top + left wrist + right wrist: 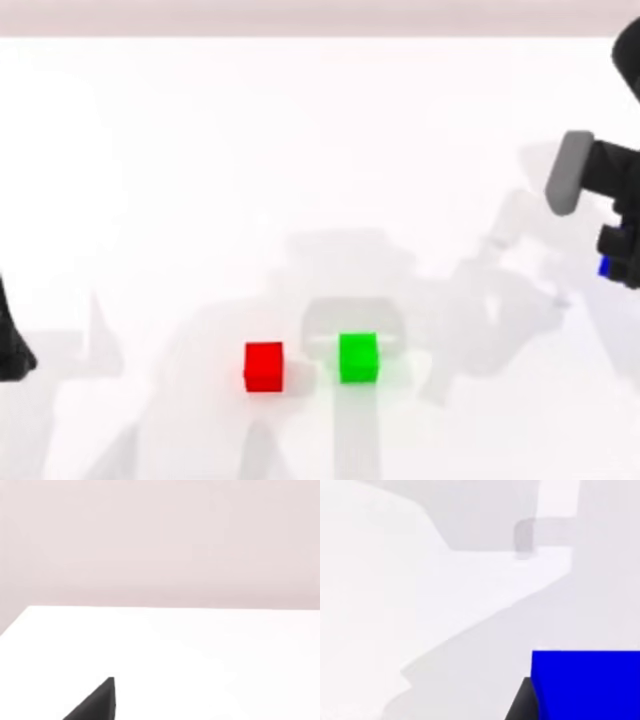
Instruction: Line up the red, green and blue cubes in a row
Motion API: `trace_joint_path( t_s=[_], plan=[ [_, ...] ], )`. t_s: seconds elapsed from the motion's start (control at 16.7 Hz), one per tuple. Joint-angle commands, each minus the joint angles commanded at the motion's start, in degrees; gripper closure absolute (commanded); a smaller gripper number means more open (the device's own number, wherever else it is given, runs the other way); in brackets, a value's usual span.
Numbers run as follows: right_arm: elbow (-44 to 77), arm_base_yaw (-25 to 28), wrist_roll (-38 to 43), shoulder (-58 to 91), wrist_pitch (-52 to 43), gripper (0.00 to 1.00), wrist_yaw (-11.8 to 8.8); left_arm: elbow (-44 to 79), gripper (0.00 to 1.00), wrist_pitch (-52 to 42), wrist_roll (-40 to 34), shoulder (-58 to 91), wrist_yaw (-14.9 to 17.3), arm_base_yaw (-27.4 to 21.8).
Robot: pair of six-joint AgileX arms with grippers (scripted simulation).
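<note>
**Blue cube at the right gripper, red and green side by side**

A dark finger lies against the blue cube in the right wrist view; the right gripper seems closed on it, though little of the jaws shows. It sits at the table's right edge. Red cube and green cube rest near the front centre, close but apart. The left gripper is parked at the left edge; whether its fingers are parted I cannot tell.
</note>
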Motion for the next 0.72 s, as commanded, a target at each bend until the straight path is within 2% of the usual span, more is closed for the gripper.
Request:
trace_joint_path(
  t_s=[0.24, 0.36, 0.54, 0.72],
  plan=[
    [-0.08, -0.13, 0.10, 0.18, 0.06, 1.00, -0.01, 0.00, 0.00, 0.00, 0.00, 0.00, 0.00, 0.00],
    [0.30, 1.96, 0.21, 0.17, -0.30, 1.00, -0.03, 0.00, 0.00, 0.00, 0.00, 0.00, 0.00, 0.00],
    [1.02, 8.64, 0.89, -0.06, -1.33, 1.00, -0.10, 0.00, 0.00, 0.00, 0.00, 0.00, 0.00, 0.00],
    [1.61, 17.45, 1.93, -0.55, -2.56, 1.00, -0.19, 0.00, 0.00, 0.00, 0.00, 0.00, 0.00, 0.00]
  ],
)
